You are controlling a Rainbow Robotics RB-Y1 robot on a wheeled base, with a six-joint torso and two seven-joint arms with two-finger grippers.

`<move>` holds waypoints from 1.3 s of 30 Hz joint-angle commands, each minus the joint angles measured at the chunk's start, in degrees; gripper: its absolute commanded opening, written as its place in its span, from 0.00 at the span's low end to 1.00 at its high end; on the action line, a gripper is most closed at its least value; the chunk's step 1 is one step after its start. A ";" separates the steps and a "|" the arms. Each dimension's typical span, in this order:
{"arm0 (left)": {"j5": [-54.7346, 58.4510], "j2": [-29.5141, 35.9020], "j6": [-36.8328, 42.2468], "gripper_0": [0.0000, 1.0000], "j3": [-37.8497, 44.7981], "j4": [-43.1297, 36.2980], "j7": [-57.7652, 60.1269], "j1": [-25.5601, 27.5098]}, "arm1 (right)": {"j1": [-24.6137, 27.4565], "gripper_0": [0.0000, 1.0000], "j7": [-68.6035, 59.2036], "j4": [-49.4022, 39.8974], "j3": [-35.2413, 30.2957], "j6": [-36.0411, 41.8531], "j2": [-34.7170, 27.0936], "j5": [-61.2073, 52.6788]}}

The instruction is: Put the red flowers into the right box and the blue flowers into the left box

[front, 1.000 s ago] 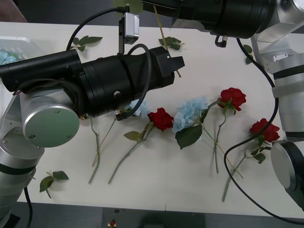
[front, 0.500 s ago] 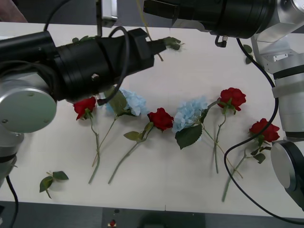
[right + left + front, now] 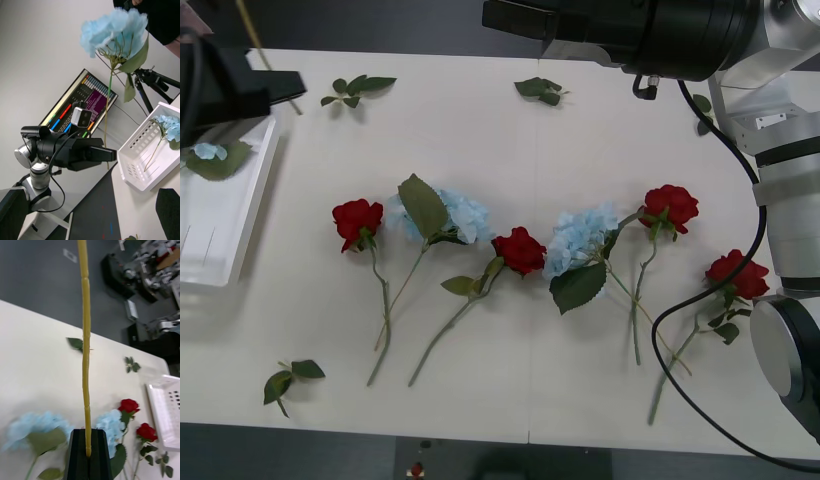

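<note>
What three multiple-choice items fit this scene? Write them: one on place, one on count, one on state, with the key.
1. The left box sits at the table's: A left edge, B centre, C right edge.
2. Red flowers lying on the table: A two, B four, C six.
3. The left gripper is: A open, B shut on a rose, C shut on a blue flower.

A: the tray lies far left.
B: four roses are in the row.
C: its fingers pinch the stem.
</note>
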 commanded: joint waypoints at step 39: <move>-4.27 13.56 16.29 0.00 8.16 42.52 -34.85 15.93 | 5.47 1.00 -33.80 -8.37 -0.28 31.84 -17.62 25.41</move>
